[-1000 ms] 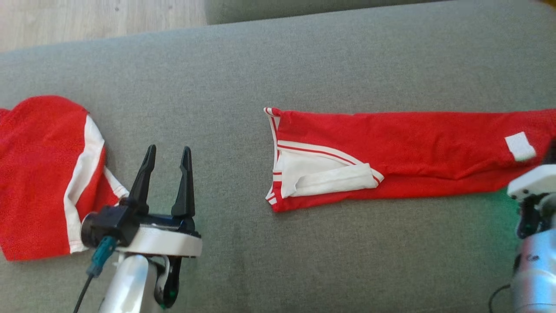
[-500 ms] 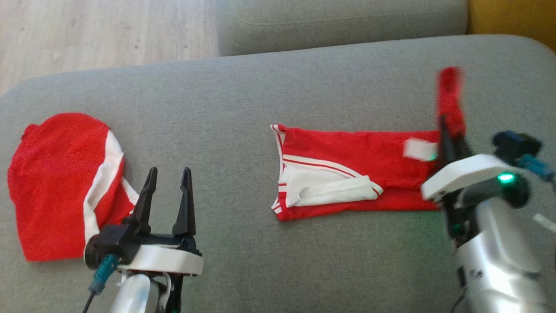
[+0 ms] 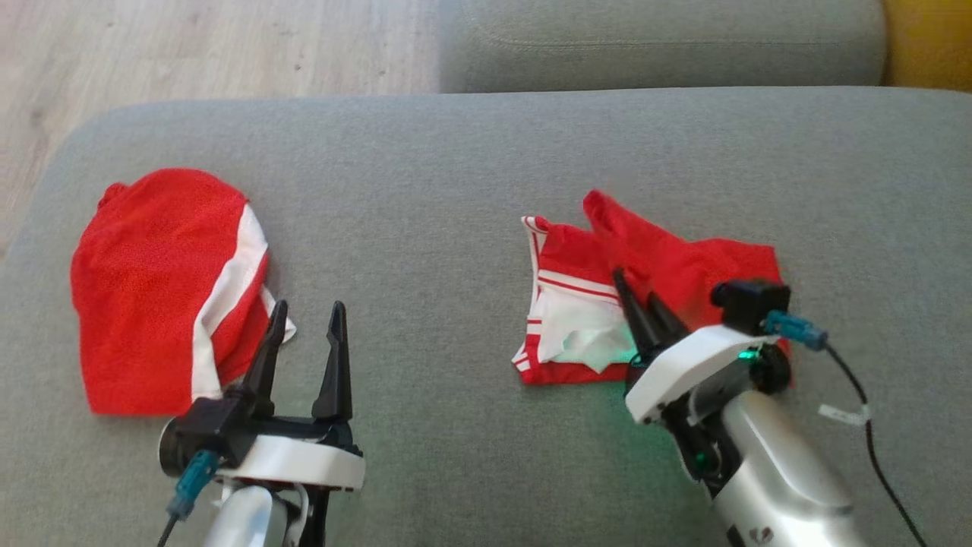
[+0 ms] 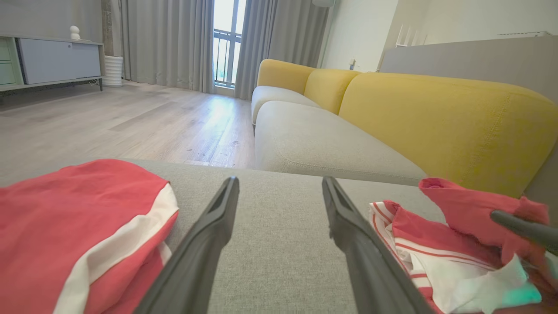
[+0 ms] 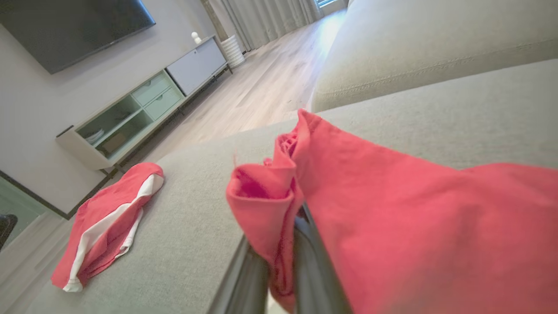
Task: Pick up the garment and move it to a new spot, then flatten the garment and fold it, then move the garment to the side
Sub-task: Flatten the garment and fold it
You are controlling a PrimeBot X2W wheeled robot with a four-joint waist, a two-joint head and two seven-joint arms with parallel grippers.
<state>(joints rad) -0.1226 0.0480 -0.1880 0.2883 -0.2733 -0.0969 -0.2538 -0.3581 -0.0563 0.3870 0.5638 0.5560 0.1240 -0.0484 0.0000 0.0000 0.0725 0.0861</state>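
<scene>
Garment (image 3: 699, 273) mid-fold on the sofa seat (image 3: 456, 190), we judge: right gripper (image 3: 635, 287) clamped on its end, left gripper (image 3: 310, 305) wide, empty; next, lay that end flat.

Garment (image 3: 683, 266): red, white panel with thin red stripes at one end. Second cloth (image 3: 152, 289), left of garment: red, broad white band. Sofa seat (image 3: 456, 190) under garment: grey. Backrest (image 4: 436, 113) behind garment: yellow. Floor (image 3: 190, 45): pale wood grain. Fingers of left tool (image 3: 309, 313) and right tool (image 3: 635, 284): black; housings white, plugs teal.
</scene>
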